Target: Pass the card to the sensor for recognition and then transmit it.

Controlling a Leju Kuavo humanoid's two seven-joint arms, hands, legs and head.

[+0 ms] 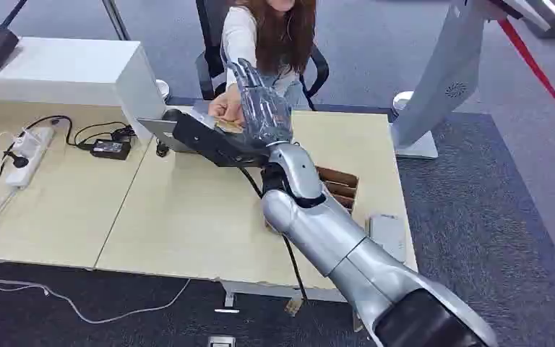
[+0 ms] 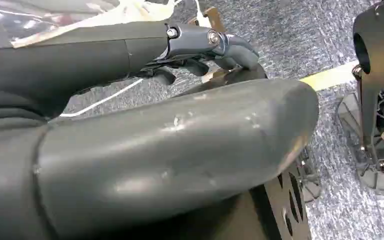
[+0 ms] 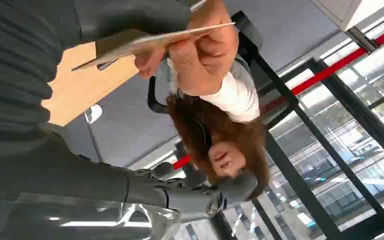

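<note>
In the head view, the right hand (image 1: 260, 108) is seen raised at upper centre of the frame, over the far edge of the table (image 1: 188, 217), with its fingers pointing up. The card (image 1: 227, 125) is seen just left of the palm, where a person's hand (image 1: 224, 108) meets it above a dark, tilted sensor (image 1: 202, 137).

In the left wrist view, the left hand (image 2: 170, 150) is shown over grey carpet; its fingers look curled with nothing held.

In the right wrist view, the card (image 3: 150, 42) is seen in the upper left, pinched by the person's hand (image 3: 200, 45); whether the robot's thumb grips it cannot be told.

The handover step is judged to be in hand. Next, the card would need to be gripped by the right hand.
</note>
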